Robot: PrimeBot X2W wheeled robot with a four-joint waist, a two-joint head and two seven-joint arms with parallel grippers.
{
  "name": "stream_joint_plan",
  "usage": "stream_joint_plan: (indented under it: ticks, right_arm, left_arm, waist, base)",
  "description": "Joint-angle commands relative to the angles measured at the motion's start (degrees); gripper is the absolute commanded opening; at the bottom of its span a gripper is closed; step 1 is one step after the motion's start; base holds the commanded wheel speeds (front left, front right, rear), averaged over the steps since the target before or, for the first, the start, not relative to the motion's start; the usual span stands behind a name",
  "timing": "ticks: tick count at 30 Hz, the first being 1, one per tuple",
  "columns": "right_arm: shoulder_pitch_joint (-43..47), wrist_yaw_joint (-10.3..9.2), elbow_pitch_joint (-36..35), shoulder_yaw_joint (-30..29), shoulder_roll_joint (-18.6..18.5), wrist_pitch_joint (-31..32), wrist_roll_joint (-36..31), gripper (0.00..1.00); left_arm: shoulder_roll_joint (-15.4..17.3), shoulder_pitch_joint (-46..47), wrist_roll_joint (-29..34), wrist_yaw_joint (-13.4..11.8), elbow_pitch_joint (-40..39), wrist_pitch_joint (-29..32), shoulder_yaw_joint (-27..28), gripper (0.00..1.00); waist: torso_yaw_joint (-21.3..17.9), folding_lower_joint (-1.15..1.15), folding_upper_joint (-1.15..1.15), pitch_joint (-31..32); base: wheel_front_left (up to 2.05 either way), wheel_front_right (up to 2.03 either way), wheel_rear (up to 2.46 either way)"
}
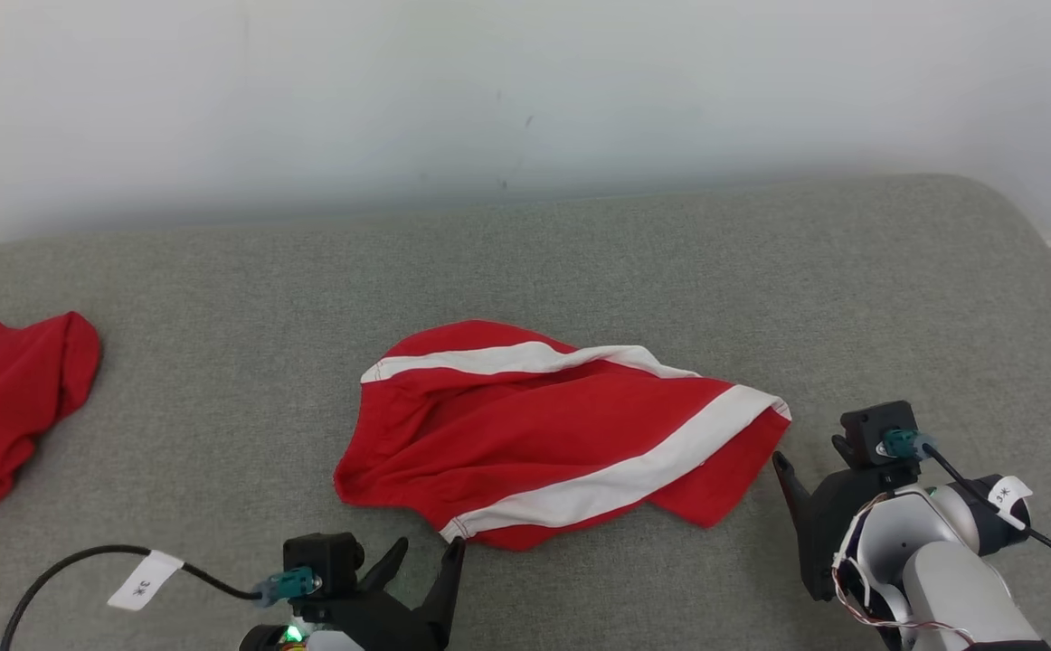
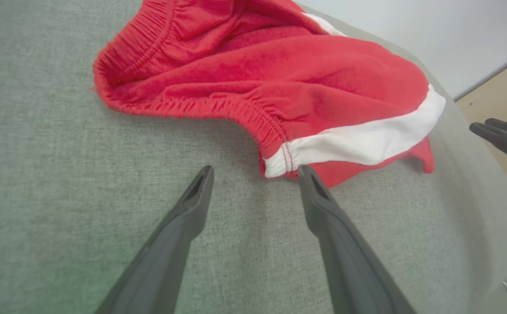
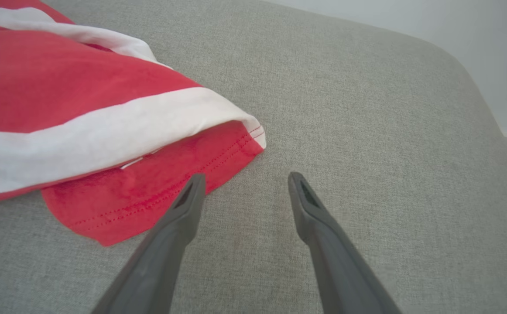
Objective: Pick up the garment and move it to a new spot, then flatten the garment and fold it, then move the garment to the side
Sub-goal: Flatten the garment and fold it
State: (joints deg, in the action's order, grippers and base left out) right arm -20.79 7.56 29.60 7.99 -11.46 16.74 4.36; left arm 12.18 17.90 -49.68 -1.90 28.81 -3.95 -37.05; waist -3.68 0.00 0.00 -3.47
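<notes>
Head view: garment [image 1: 562, 434] lies rumpled, perhaps doubled over; left gripper [image 1: 429, 545] and right gripper [image 3: 246, 175] gape empty; flattening, folding remain.

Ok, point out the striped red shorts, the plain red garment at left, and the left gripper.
striped red shorts [image 1: 534, 425]: head view, on the red panel between the white stripes.
plain red garment [image 1: 10, 389]: head view, on its upper red fold.
left gripper [image 2: 255, 170]: left wrist view, midway between its open fingertips.

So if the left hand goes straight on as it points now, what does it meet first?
Probably the red garment: its white-striped corner lies just ahead of the left hand; height unclear.
</notes>
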Motion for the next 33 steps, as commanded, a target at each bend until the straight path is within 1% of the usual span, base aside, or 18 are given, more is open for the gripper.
stream_joint_plan:
  ticks: [1, 4, 6, 7, 8, 9, 10, 11, 13, 14, 15, 16, 17, 18, 19, 20, 27, 33]
  right_arm:
    - [0.63, -0.15, -0.61, -0.33, 0.78, 0.2, -0.59, 1.0]
    - [0.5, -0.15, -1.02, -0.55, 1.13, 0.26, -0.86, 1.0]
    - [0.17, -0.15, -1.3, -0.72, 1.23, 0.2, -0.89, 1.0]
    - [0.08, -0.15, -1.39, -0.81, 1.29, 0.2, -0.95, 1.0]
    - [0.03, -0.15, -1.5, -0.86, 1.34, 0.24, -1.02, 1.0]
    - [-0.02, -0.15, -1.59, -0.93, 1.4, 0.32, -1.12, 1.0]
    - [0.01, -0.15, -1.64, -1.09, 1.46, 0.4, -1.21, 1.0]
    - [0.1, -0.15, -1.67, -1.25, 1.48, 0.48, -1.28, 1.0]
    - [0.34, -0.15, -1.71, -1.6, 1.54, 0.66, -1.43, 1.0]
    - [0.49, -0.15, -1.68, -1.8, 1.52, 0.74, -1.44, 1.0]
    - [0.63, -0.15, -1.62, -1.98, 1.49, 0.71, -1.49, 1.0]
    - [0.7, -0.15, -1.56, -2.13, 1.47, 0.8, -1.56, 1.0]
    - [0.68, -0.15, -1.49, -2.29, 1.48, 0.87, -1.63, 1.0]
    - [0.54, -0.15, -1.4, -2.44, 1.53, 1.08, -1.72, 1.0]
    - [0.34, -0.15, -1.28, -2.6, 1.62, 1.24, -1.77, 1.0]
    - [0.14, -0.15, -1.16, -2.71, 1.72, 1.22, -1.84, 1.0]
    - [-1.75, -0.15, 0.67, -2.94, 1.63, 1.31, -1.83, 1.0]
    - [-2.89, -0.15, 2.45, -3.68, 1.63, 0.54, -1.87, 1.0]
  left_arm:
    - [-0.35, 1.53, 1.23, 0.29, 1.63, -0.54, -0.75, 1.0]
    - [-0.84, 2.66, 1.87, 0.37, 3.01, -1.12, -0.98, 1.0]
    - [-1.27, 3.71, 2.16, 0.87, 4.44, -1.47, -1.2, 1.0]
    - [-1.45, 4.13, 2.28, 0.95, 5.17, -1.55, -1.33, 0.67]
    - [-1.57, 4.46, 2.33, 1.29, 5.78, -1.47, -1.44, 0.48]
    - [-1.64, 4.81, 2.37, 1.43, 6.31, -1.38, -1.59, 0.25]
    - [-1.67, 5.11, 2.36, 1.8, 6.81, -1.39, -1.65, 0.12]
    - [-1.67, 5.29, 2.3, 1.93, 7.27, -1.46, -1.7, 0.07]
    - [-1.76, 5.47, 2.18, 2.4, 8.18, -1.59, -1.78, 0.13]
    - [-1.81, 5.46, 2.06, 2.4, 8.53, -1.59, -1.86, 0.21]
    - [-1.89, 5.47, 1.95, 2.65, 8.86, -1.43, -2.0, 0.22]
    - [-1.96, 5.45, 1.79, 2.94, 9.14, -1.26, -2.1, 0.22]
    - [-2.04, 5.45, 1.71, 3.08, 9.39, -1.16, -2.19, 0.19]
    - [-2.1, 5.51, 1.54, 3.35, 9.64, -1.12, -2.25, 0.08]
    - [-2.21, 5.56, 1.42, 3.33, 9.82, -1.14, -2.25, 0.02]
    - [-2.31, 5.63, 1.28, 3.62, 9.99, -1.13, -2.27, 0.0]
    - [-2.33, 6.39, 0.59, 4.8, 10.62, -0.84, -2.34, 0.0]
    - [-1.98, 6.64, 0.52, 5.03, 10.86, -0.86, -2.57, 0.0]
  waist:
    - [-0.61, 0.0, 0.0, -0.56]
    - [-1.02, 0.0, 0.0, -0.98]
    - [-1.29, 0.0, 0.0, -1.37]
    - [-1.38, 0.0, 0.0, -1.46]
    - [-1.47, 0.0, 0.0, -1.54]
    - [-1.53, 0.0, 0.0, -1.62]
    - [-1.56, 0.0, 0.0, -1.68]
    - [-1.56, 0.0, 0.0, -1.71]
    - [-1.49, 0.0, 0.0, -1.66]
    - [-1.39, 0.0, 0.0, -1.59]
    - [-1.27, 0.0, 0.0, -1.52]
    - [-1.14, 0.0, 0.0, -1.42]
    - [-1.02, 0.0, 0.0, -1.34]
    - [-0.9, 0.0, 0.0, -1.27]
    - [-0.78, 0.0, 0.0, -1.18]
    - [-0.69, 0.0, 0.0, -1.1]
    - [-0.08, 0.0, 0.0, -0.88]
    - [0.76, 0.0, 0.0, -0.42]
  base:
    - [0.0, 0.0, 0.0]
    - [0.0, 0.0, 0.0]
    - [0.0, 0.0, 0.0]
    - [0.0, 0.0, 0.0]
    - [0.0, 0.0, 0.0]
    - [0.0, 0.0, 0.0]
    - [0.0, 0.0, 0.0]
    - [0.0, 0.0, 0.0]
    - [0.0, 0.0, 0.0]
    - [0.0, 0.0, 0.0]
    - [0.0, 0.0, 0.0]
    - [0.0, 0.0, 0.0]
    - [0.0, 0.0, 0.0]
    - [0.0, 0.0, 0.0]
    - [0.0, 0.0, 0.0]
    - [0.0, 0.0, 0.0]
    - [0.0, 0.0, 0.0]
    - [0.0, 0.0, 0.0]
